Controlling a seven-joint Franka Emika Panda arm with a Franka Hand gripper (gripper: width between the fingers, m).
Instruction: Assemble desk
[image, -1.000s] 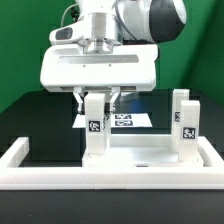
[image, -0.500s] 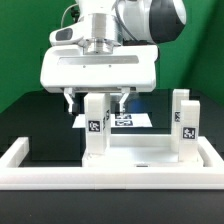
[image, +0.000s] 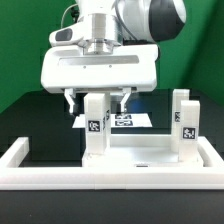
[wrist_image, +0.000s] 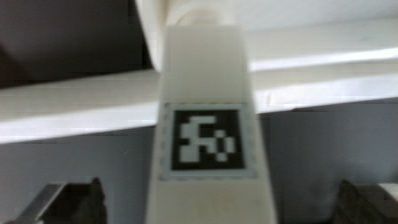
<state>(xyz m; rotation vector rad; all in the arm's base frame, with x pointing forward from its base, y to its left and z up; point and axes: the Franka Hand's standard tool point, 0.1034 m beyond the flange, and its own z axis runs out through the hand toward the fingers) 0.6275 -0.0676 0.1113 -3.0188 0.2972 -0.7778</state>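
Observation:
My gripper (image: 96, 100) hangs over a white block leg (image: 95, 127) that stands upright on the white tabletop panel (image: 150, 155). The jaws are open. One dark finger (image: 70, 101) is on each side of the leg's top, with a gap between finger and leg. In the wrist view the leg (wrist_image: 205, 90) and its black-and-white tag fill the middle, and my gripper (wrist_image: 217, 205) has dark fingertips (wrist_image: 71, 203) apart from it on both sides. Two more white legs stand upright at the panel's end on the exterior view's right.
The long low white barrier wall (image: 110, 178) runs along the front and up both sides of the panel. The marker board (image: 130, 120) lies flat on the black table behind the legs. A green backdrop closes off the back.
The fingers have spread apart from the leg's top and let go of it. The leg stays upright on the panel. The arm has hardly moved.

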